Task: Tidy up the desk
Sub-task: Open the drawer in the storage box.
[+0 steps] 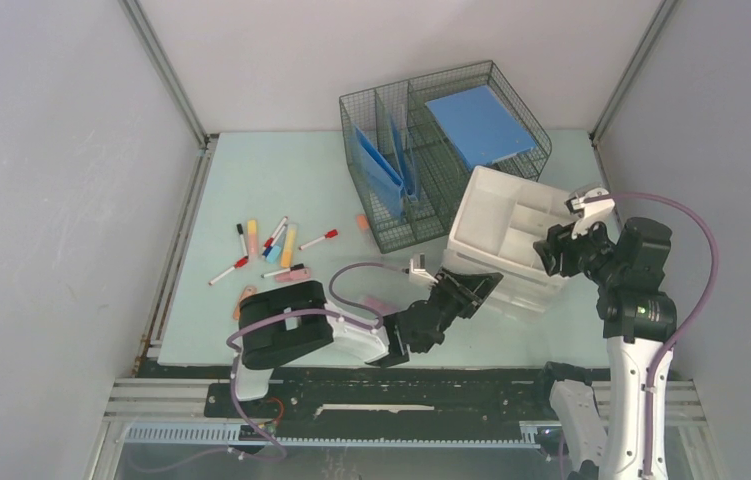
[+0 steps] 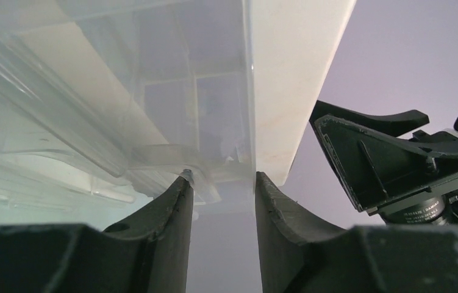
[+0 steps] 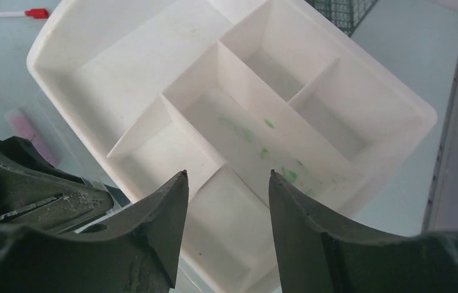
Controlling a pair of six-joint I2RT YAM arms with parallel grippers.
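Note:
A white compartment organizer (image 1: 496, 205) sits on the pale green desk (image 1: 251, 180) in front of a wire basket, with a clear plastic drawer (image 2: 92, 91) under it. My left gripper (image 1: 473, 287) is low at the organizer's near-left corner. In the left wrist view my left gripper (image 2: 220, 178) is shut on the drawer's clear pull tab (image 2: 208, 174), both fingertips touching it. My right gripper (image 1: 555, 252) hovers over the organizer's right side. In the right wrist view my right gripper (image 3: 227, 175) stands open above an empty compartment of the organizer (image 3: 244, 73).
Several markers (image 1: 271, 243) lie scattered at the desk's left, with pink erasers (image 1: 291, 274) near them. The wire basket (image 1: 391, 215) behind the organizer holds upright blue folders (image 1: 381, 170), and a blue book (image 1: 478, 124) lies on top of it. Grey walls close in both sides.

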